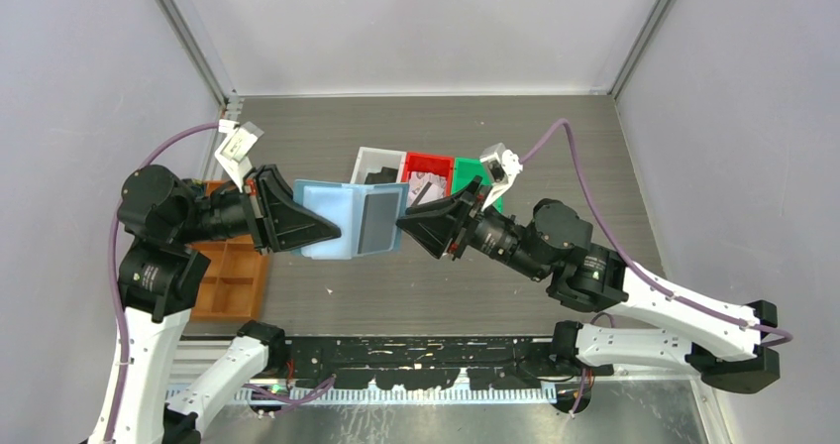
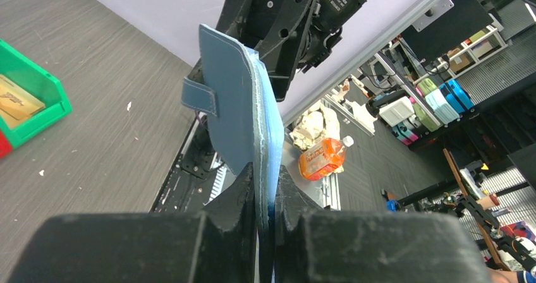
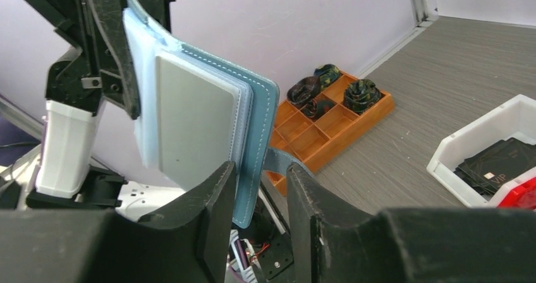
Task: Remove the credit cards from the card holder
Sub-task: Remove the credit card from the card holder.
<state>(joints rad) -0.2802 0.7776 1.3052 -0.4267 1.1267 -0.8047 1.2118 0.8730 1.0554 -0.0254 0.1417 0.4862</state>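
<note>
One holder [image 1: 325, 214] hangs open above the tabletop [image 1: 416, 287], a grey card [image 1: 376, 218] in its right half; left jaws clamp its left edge; right jaws straddle its right edge, grip unclear; bins [image 1: 424, 157] lie behind.

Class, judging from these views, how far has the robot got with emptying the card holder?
Looks partly done: black cards lie in the white bin, and a gold card lies in the green bin. In hand: the left gripper clamps the opened card holder in mid-air; the right gripper straddles its other edge. Left: the grey card in its slot has to come out.
</note>
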